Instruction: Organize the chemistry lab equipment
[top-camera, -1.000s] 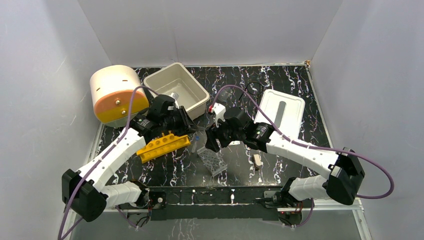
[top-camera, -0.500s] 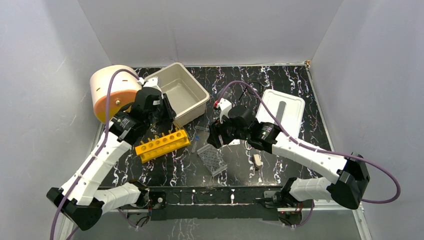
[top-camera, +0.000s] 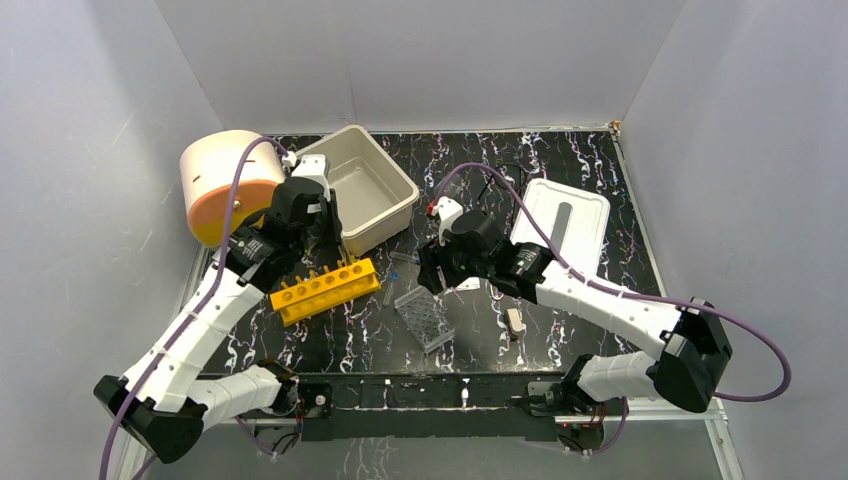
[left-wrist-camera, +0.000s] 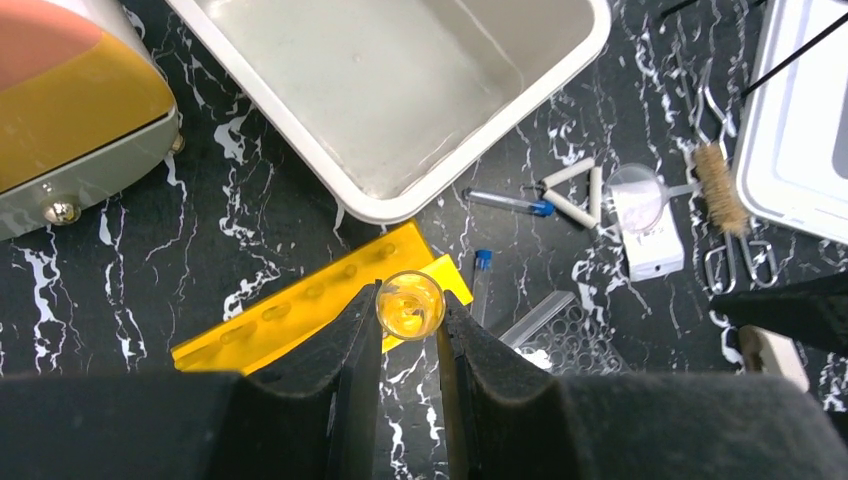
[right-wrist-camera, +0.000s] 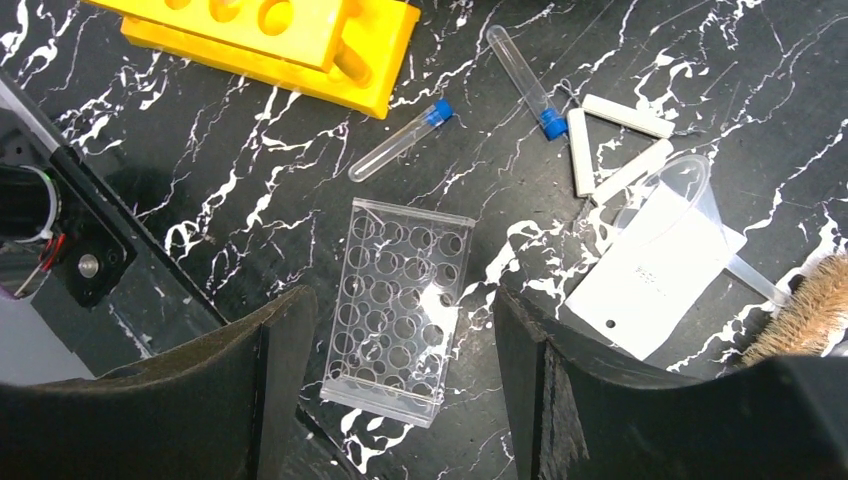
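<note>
Vs 1 s ago: L gripper moved up and left near tub corner; R gripper barely shifted. L pinches small clear vessel, rim up, above yellow rack on surface. R spread wide over clear well tray.

The yellow six-hole tube rack is sitting holes-up, a blue-capped tube lying between it and the flat clear well tray. The clear test tube is hanging upright above the rack, pinched by the left gripper. The white triangle is lying near the tray.
</note>
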